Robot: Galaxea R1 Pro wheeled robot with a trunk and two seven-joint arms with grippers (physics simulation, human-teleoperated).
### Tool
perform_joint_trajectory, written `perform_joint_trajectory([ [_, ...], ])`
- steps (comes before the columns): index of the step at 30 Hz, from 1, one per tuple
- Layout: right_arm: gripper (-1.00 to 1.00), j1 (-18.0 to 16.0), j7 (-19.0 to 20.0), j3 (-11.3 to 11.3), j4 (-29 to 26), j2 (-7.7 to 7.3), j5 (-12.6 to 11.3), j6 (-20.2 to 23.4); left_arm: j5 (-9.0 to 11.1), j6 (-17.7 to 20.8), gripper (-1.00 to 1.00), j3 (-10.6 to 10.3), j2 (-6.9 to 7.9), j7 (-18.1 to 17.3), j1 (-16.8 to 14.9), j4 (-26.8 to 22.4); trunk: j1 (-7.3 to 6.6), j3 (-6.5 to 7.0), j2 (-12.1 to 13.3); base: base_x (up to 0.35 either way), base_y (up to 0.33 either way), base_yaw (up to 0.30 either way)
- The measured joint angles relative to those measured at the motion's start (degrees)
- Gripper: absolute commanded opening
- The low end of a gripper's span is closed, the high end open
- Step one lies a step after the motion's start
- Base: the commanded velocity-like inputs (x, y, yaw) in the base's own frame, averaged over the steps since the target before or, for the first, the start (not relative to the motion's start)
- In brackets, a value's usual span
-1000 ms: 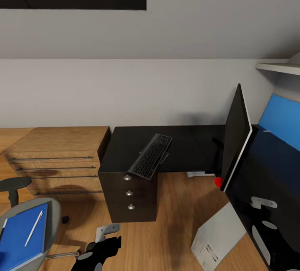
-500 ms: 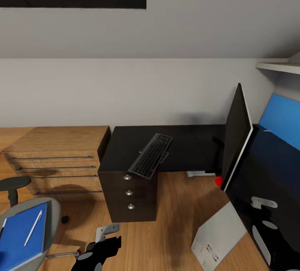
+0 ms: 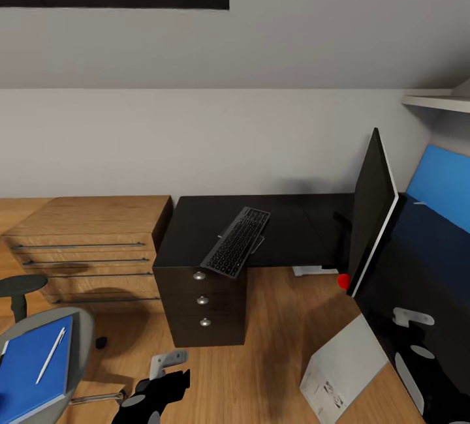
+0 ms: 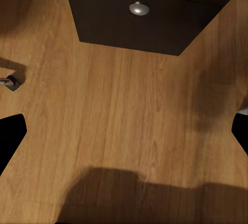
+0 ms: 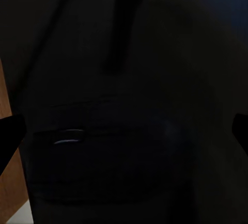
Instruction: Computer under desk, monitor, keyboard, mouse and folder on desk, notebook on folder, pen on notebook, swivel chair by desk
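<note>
Glossy black L-shaped desk (image 3: pixel 287 228) with round silver drawer knobs (image 3: pixel 199 275); on it, a dark-grey-keyed keyboard in a silvery frame (image 3: pixel 236 242) and a black monitor with white back (image 3: pixel 372 212). Left of the desk: light-wood dresser (image 3: pixel 88 241); bright blue folder (image 3: pixel 32 368) bearing a white pen (image 3: pixel 50 354).

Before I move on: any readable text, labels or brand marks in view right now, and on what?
No text can be read.
Computer: small dark print on the white side panel near its lower corner, too small and blurred to read.
Keyboard: key legends too small to make out.
Monitor: a plain red dot at its lower corner, no lettering.
</note>
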Motion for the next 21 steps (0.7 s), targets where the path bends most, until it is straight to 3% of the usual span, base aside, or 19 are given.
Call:
perform_joint_trajectory([
  [21, 1.00, -0.02, 0.03, 0.27, 0.05, 0.04, 0.00, 0.04, -0.01, -0.11, 1.00, 0.04, 0.68, 0.03, 0.00, 0.44, 0.00, 0.00, 0.00, 0.035, 0.000, 0.000],
])
